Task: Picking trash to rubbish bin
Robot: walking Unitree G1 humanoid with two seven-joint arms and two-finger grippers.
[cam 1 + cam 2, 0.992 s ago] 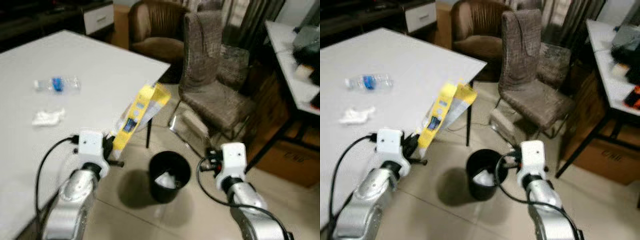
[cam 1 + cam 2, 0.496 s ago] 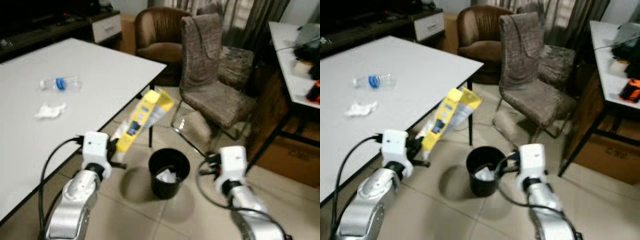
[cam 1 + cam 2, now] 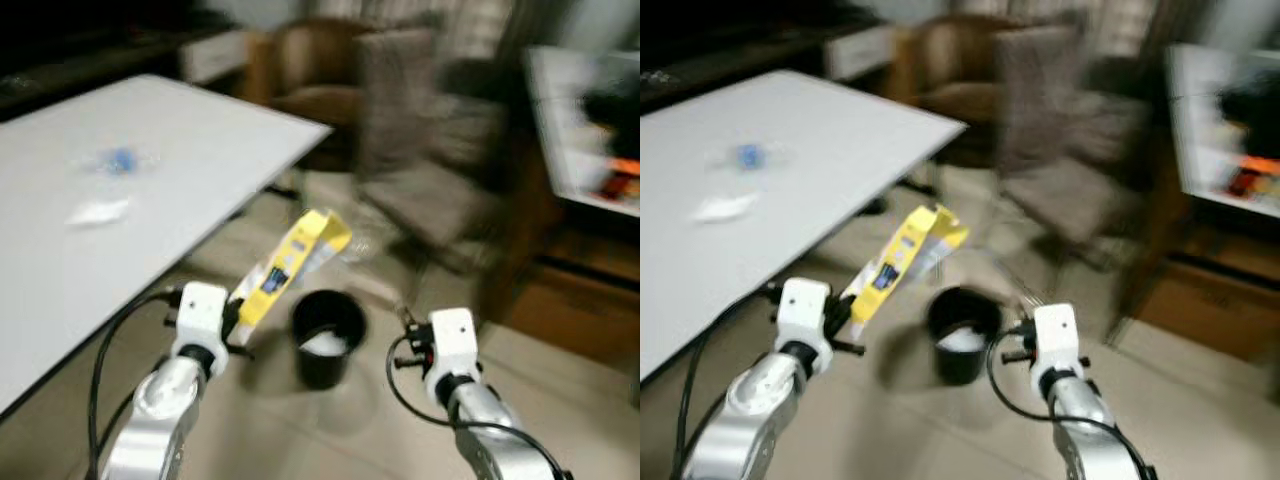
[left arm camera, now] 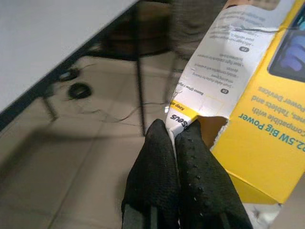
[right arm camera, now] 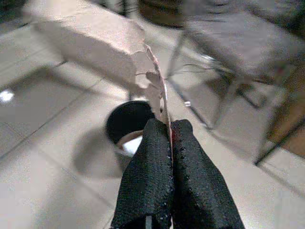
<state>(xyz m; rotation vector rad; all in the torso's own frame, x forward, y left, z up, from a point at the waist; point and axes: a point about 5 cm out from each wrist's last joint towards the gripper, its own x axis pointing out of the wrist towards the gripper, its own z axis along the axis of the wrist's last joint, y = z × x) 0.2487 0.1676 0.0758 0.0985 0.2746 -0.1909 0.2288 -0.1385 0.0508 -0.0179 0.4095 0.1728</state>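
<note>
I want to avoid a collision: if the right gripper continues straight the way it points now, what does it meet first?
Probably the grey chair beyond the black rubbish bin: the right gripper, shut on a torn scrap, points past the bin's rim, though depth is unclear.

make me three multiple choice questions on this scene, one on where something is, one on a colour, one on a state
1. Where is the bin?
A. on the white table
B. on the tiled floor between the two arms
C. on the chair seat

2. What is the main colour of the torn carton?
A. yellow
B. green
C. red

3. What state is the left tool in?
A. wide open and empty
B. shut on a bottle
C. shut on the carton's edge

Answers:
1. B, the eye views show the black bin standing on the floor ahead of both arms.
2. A, its big printed face is yellow, with a white panel.
3. C, the left wrist view shows both black fingers pressed together on the carton's torn edge.
</note>
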